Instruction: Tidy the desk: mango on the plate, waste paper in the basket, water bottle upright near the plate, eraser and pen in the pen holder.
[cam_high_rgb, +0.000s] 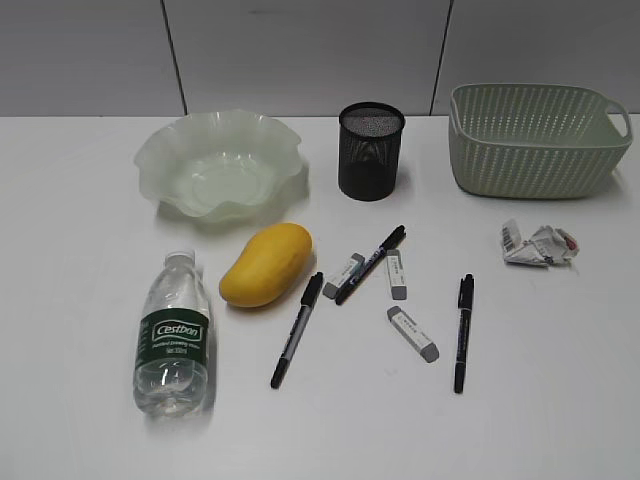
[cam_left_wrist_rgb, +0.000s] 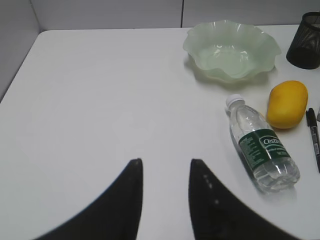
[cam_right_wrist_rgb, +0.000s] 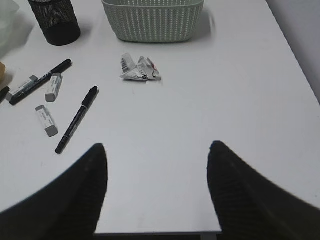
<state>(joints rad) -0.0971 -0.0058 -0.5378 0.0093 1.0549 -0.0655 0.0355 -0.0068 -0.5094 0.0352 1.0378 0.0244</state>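
Observation:
The mango (cam_high_rgb: 266, 264) lies on the desk (cam_high_rgb: 90, 250) in front of the empty wavy green plate (cam_high_rgb: 220, 165). The water bottle (cam_high_rgb: 173, 335) lies on its side left of the mango. Three pens (cam_high_rgb: 297, 329) and three erasers (cam_high_rgb: 413, 334) are scattered mid-desk before the empty black pen holder (cam_high_rgb: 370, 150). The waste paper (cam_high_rgb: 538, 244) lies in front of the green basket (cam_high_rgb: 535, 140). My left gripper (cam_left_wrist_rgb: 165, 162) is open and empty, over bare desk left of the bottle (cam_left_wrist_rgb: 261, 146). My right gripper (cam_right_wrist_rgb: 156, 147) is open and empty near the front edge, short of the paper (cam_right_wrist_rgb: 139, 68).
A grey panelled wall runs behind the desk. In the right wrist view the desk's front edge (cam_right_wrist_rgb: 160, 233) lies just under the fingers and its right edge (cam_right_wrist_rgb: 295, 50) runs past the basket (cam_right_wrist_rgb: 152, 20). No arm shows in the exterior view.

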